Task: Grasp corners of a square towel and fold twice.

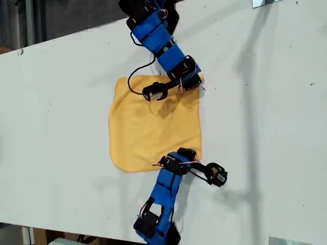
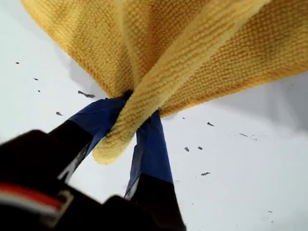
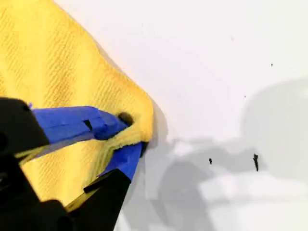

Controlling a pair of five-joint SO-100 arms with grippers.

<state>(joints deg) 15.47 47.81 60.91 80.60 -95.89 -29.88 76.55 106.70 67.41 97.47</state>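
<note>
Where the white bench (image 1: 61, 102) lies bare on the exterior view's left, nothing rests on it; the towel (image 1: 148, 127) begins toward the middle of that view. It is a plain yellow-orange cloth, roughly square, soft, with rounded corners and a thin hem. Its two corners on the exterior view's left, the upper (image 1: 122, 81) and the lower (image 1: 122, 166), lie flat on the bench. Across the middle the cloth is mostly smooth, with a shallow wrinkle and a shadow near its upper edge. On the towel's side toward the exterior view's right, two blue and black arms meet it. One arm (image 1: 158, 41) reaches from the top of the exterior view to the upper corner (image 1: 200, 79), and a black cable loops beside it over the cloth. Another arm (image 1: 166, 194) comes from the bottom of the exterior view to the lower corner (image 1: 196, 153). I cannot tell from the wrist views which of these arms is first and which is second.

Seen from the first wrist view, my first claw (image 2: 139, 108) is clamped on a towel corner (image 2: 108, 151). The cloth is gathered into a fold between the blue fingers, and its rounded tip pokes out past them. The bench below it is white with small dark specks. Seen from the second wrist view, my second claw (image 3: 134, 134) is clamped on another corner (image 3: 144, 120), one blue finger above the cloth and one beneath, close to the bench.
</note>
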